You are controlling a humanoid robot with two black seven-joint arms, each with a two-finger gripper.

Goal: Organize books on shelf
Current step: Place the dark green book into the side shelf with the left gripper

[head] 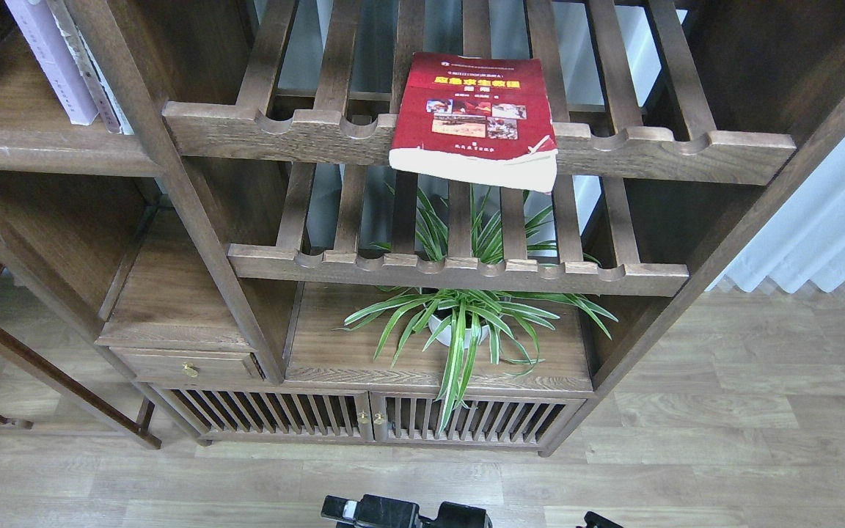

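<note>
Black parts (pixel 393 512), perhaps fingers, below red book (pixel 477 110).

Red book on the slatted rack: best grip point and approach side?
Probably the front edge of the red book. It lies flat, cover up, and its near page edge overhangs the scalloped front rail, so top and underside are both free there. Come in from the front, jaws above and below. Black gripper parts are in view.
</note>
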